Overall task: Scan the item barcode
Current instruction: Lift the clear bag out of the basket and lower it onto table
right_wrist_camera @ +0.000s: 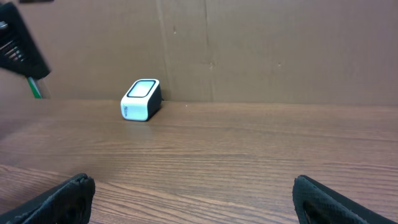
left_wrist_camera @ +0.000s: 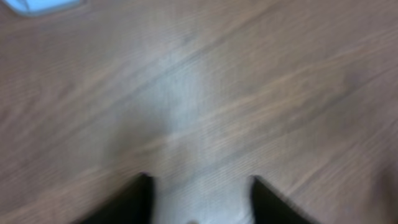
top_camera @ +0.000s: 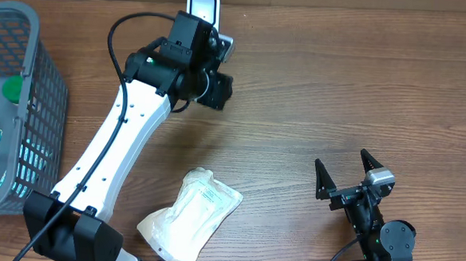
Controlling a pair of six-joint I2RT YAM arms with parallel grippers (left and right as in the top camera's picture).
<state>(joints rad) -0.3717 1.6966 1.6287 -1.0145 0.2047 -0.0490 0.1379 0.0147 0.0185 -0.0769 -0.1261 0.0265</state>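
Left gripper [left_wrist_camera: 200, 180], partly open and empty, hangs by the white box scanner [top_camera: 203, 4] at twelve o'clock; the white plastic pouch [top_camera: 190, 216] lies unheld at six.

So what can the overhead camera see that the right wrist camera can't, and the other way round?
Only the overhead view shows the grey basket at the left edge and the white pouch lying flat near the front of the table. Only the right wrist view shows the upright face of the cardboard wall behind the scanner, seen from low down. Both show the white scanner, the wooden table and the right arm's fingers, standing open with nothing between them.
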